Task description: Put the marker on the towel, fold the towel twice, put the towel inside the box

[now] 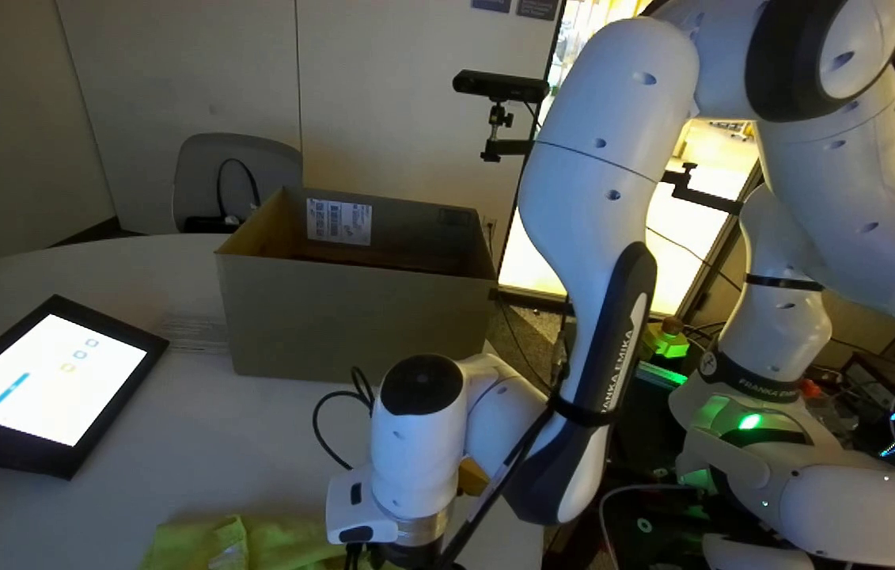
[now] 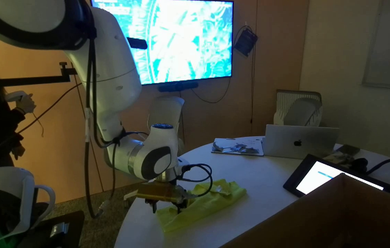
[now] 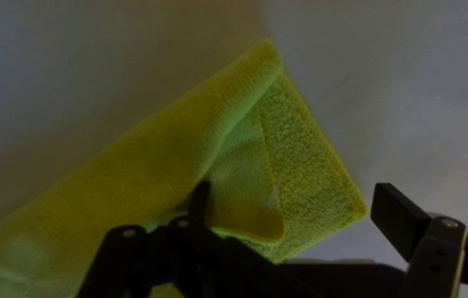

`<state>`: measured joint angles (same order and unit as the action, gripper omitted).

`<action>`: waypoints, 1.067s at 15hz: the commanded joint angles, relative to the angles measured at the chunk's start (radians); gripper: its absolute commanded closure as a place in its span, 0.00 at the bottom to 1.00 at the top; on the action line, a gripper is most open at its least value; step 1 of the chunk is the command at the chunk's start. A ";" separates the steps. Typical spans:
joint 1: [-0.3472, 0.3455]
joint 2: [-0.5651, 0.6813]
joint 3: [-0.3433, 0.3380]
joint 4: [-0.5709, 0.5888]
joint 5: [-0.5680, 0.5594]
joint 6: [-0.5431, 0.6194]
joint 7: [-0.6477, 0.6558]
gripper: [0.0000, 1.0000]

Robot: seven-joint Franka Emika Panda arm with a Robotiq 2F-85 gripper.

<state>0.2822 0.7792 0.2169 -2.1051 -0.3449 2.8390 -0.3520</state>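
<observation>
Across a dim room with a large bright wall screen point(image 2: 188, 38), see a round white table point(image 1: 257, 443) bearing an open-topped brown cardboard box point(image 1: 352, 317) with a white label point(image 1: 339, 222) on an inner face, plus a slanted black-framed tablet point(image 1: 51, 388). Near the table's edge, find a soft yellow-green cloth towel point(image 2: 208, 206), rumpled and doubled over into a long strip, outside the box and apart from it. In the wrist view, notice a smooth upper layer laid across a nubbly lower one, with a small flap between and a corner poking out. See the black-fingered gripper point(image 3: 291, 198) low over that end with jaws spread wide and clamped on nothing, with one finger over the towel at the fold's edge and with the second out beyond the corner. Cannot tell touching from hovering. Cannot make out the thin dark marker anywhere; guess at a hiding place inside the fold, without proof. Judge one fold as made, if loosely. Count as left, most likely, a second fold, then lifting the bundle and setting it down inside the box
</observation>
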 commanded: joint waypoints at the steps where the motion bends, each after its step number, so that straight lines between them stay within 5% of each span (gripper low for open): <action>1: 0.001 0.030 -0.019 0.002 -0.047 0.065 -0.034 0.00; 9: -0.005 0.060 -0.033 0.004 -0.083 0.089 -0.061 0.03; 10: -0.008 0.059 -0.032 0.003 -0.082 0.087 -0.064 0.26; 12: -0.009 0.057 -0.034 0.001 -0.080 0.083 -0.063 0.30; 16: -0.014 0.052 -0.034 0.000 -0.076 0.079 -0.061 0.63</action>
<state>0.2803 0.8114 0.1902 -2.1055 -0.4078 2.8961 -0.4024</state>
